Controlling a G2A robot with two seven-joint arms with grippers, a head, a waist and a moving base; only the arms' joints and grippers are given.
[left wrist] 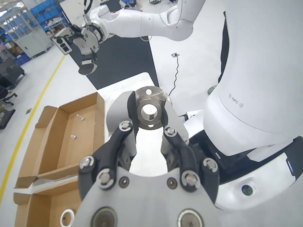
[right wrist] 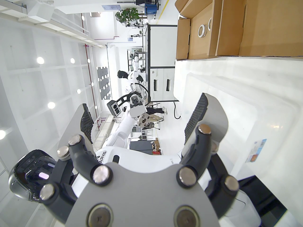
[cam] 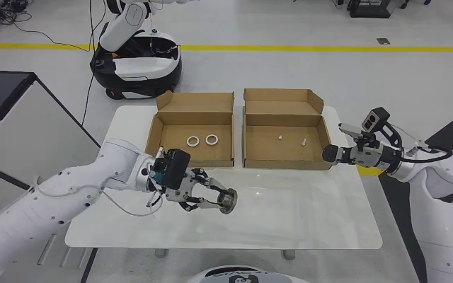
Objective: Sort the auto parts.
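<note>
1. Flange (left wrist: 149, 109) of bare metal is hanging clamped between the fingers of the left gripper (cam: 218, 199), above the front middle of the table (cam: 297, 212). Its bore is lying roughly level along the gripper's line.
2. Right gripper (right wrist: 144, 109) is hovering with fingers spread apart, holding nothing, beside the right box (cam: 279, 106).
3. Left box (cam: 197, 104) is holding two white rings (cam: 192, 141); the right box is holding two small bolts (cam: 304, 141).
4. A sticker (right wrist: 256, 150) is lying on the white table, its print too small to read.
5. A yellow line (cam: 283, 48) is running across the grey floor behind.
</note>
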